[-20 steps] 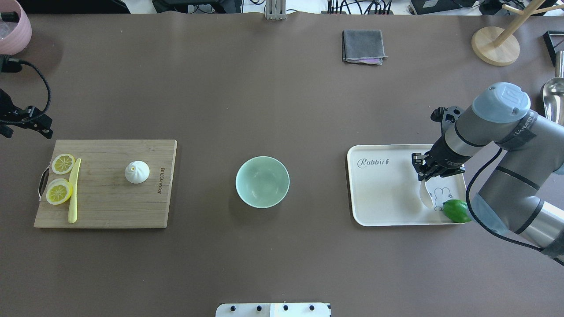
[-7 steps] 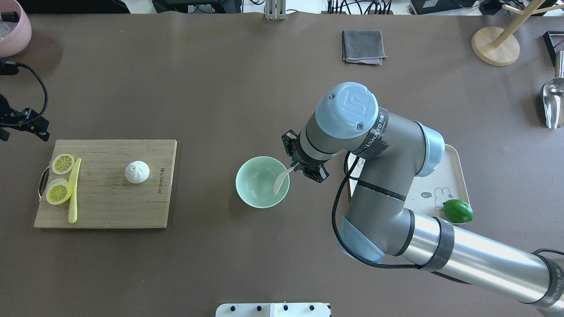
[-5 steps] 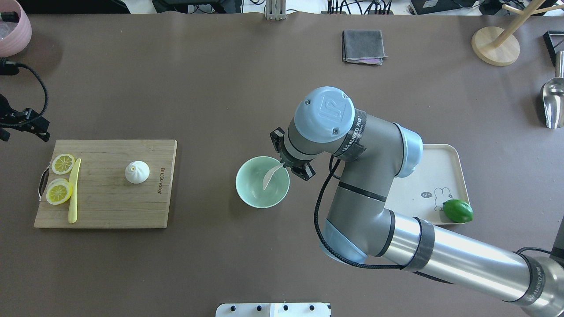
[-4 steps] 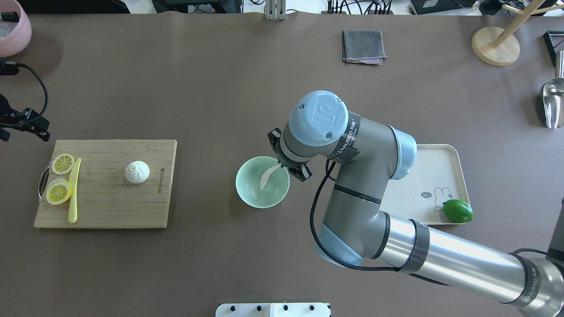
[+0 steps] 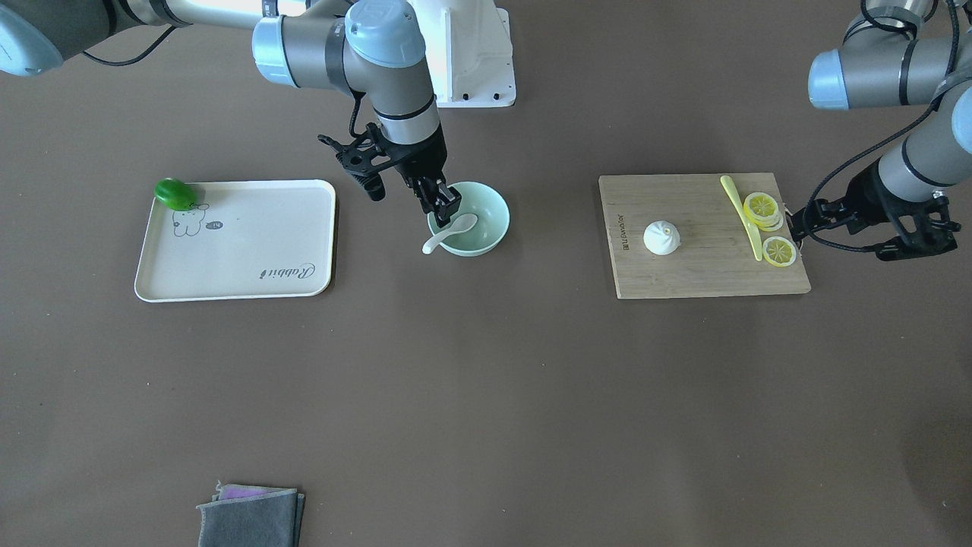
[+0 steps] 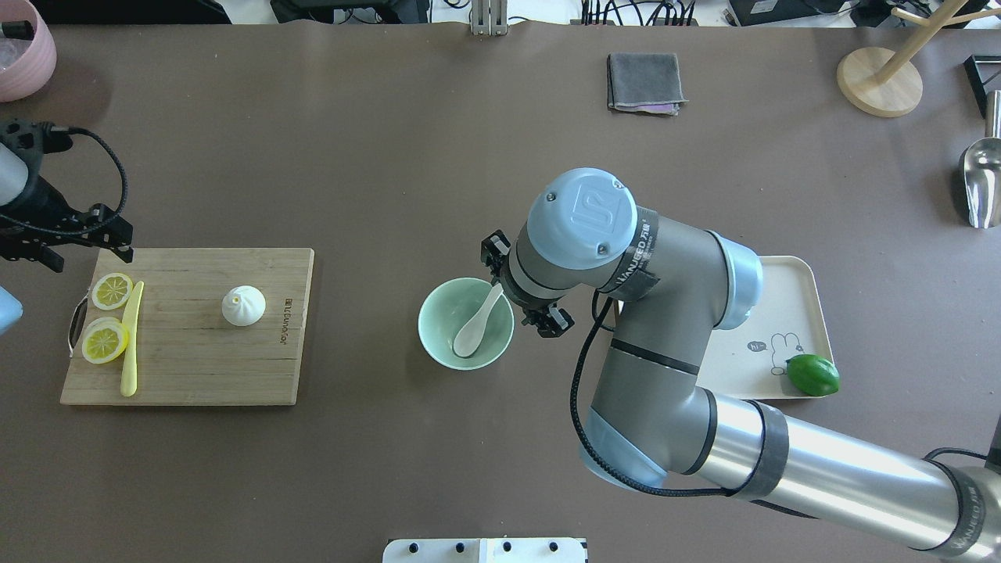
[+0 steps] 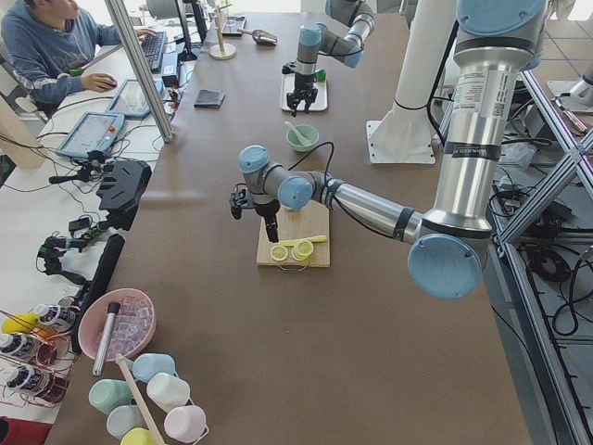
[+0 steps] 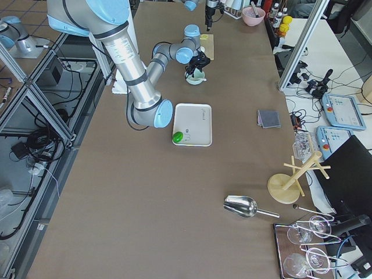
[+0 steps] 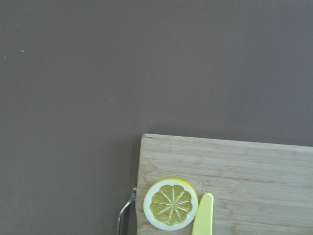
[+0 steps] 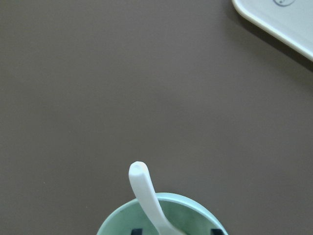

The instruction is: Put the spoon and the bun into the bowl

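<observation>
The white spoon (image 6: 477,320) lies in the mint-green bowl (image 6: 426,313) at the table's middle, its handle leaning on the rim toward my right arm. It also shows in the front view (image 5: 456,226) and the right wrist view (image 10: 144,191). My right gripper (image 5: 443,203) hovers over the bowl's rim, open, with its fingertips (image 10: 136,231) either side of the spoon and not touching it. The white pleated bun (image 6: 243,305) sits on the wooden board (image 6: 188,360). My left gripper (image 6: 70,246) is empty above the table by the board's far left corner, and its jaws look apart.
Three lemon slices (image 6: 112,291) and a yellow-green utensil (image 6: 131,336) lie at the board's left end. A white tray (image 6: 790,297) with a green lime (image 6: 813,374) is right of the bowl. A grey cloth (image 6: 644,82), a wooden stand (image 6: 880,82) and a metal scoop (image 6: 977,188) are farther off.
My right gripper carried the spoon from the tray to the bowl and let it go; the spoon now rests inside. My left arm has moved closer to the board's corner.
</observation>
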`<state>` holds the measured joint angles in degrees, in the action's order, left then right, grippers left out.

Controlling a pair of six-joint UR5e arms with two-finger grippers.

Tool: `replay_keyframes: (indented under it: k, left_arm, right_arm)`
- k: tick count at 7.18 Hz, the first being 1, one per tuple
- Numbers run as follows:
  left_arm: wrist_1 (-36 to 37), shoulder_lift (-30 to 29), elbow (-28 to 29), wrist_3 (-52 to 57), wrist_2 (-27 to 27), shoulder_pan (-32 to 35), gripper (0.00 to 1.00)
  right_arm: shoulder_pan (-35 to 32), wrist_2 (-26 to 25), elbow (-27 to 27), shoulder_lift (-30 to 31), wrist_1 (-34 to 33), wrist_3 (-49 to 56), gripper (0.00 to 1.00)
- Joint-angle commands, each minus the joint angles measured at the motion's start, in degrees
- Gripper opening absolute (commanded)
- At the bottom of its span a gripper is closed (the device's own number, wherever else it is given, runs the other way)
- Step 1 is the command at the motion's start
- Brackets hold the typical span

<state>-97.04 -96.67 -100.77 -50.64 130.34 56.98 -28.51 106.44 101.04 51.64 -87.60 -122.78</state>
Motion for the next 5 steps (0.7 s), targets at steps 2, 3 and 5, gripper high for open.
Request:
replay_keyframes:
  k: [2,3,5]
  left_arm:
    - [-5.10,-6.12,-0.22,-19.79,-0.61,-9.33,0.98]
    - [-5.01,-7.46,-1.44,-24.11,-2.44,-13.00,0.98]
    - [-4.92,-7.48,-2.68,-23.81,-5.09,-15.67,0.94]
  right_arm:
    - [-6.45,8.15,3.82,3.82,-1.51,8.50,1.00]
    - [-7.69,9.30,3.99,3.91,-2.74,11.48,1.00]
    - [-8.32,9.75,6.87,8.45,-2.75,16.23,1.00]
